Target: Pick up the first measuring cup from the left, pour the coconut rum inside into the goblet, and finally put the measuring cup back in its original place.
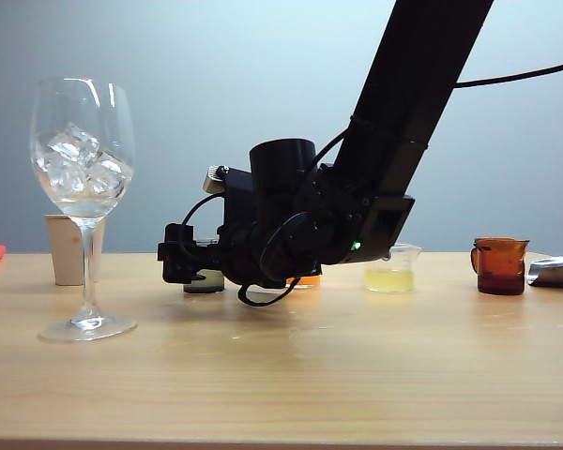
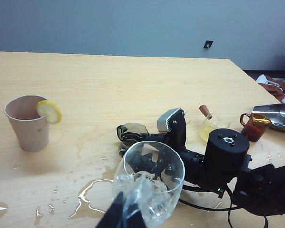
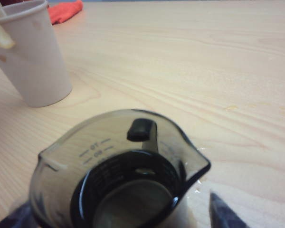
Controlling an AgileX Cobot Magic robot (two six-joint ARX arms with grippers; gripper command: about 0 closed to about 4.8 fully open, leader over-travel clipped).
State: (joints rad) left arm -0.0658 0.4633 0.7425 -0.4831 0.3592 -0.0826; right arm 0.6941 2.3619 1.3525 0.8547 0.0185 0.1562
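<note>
The measuring cup [image 3: 118, 156] is smoky grey and translucent, and it stands on the table between my right gripper's [image 3: 118, 210] spread fingers [image 3: 222, 213], one on each side with a gap showing. From the side it is small and low [image 1: 205, 278], and the right gripper [image 1: 176, 255] reaches in around it from the right. Any coconut rum inside is too faint to make out. The goblet [image 1: 83, 159] stands upright at the left with ice cubes in it. It is low in the left wrist view [image 2: 149, 183], where my left gripper's dark fingers [image 2: 118, 214] show in front of the glass, closed.
A beige paper cup [image 2: 31, 124] with a lemon slice [image 2: 49, 110] stands behind the goblet. A puddle [image 2: 97, 192] lies on the wood near the goblet. To the right are a clear cup of yellow liquid [image 1: 391, 270], an amber handled cup [image 1: 499, 265] and a silver object [image 1: 555, 272]. A red cloth [image 3: 65, 11] lies far left.
</note>
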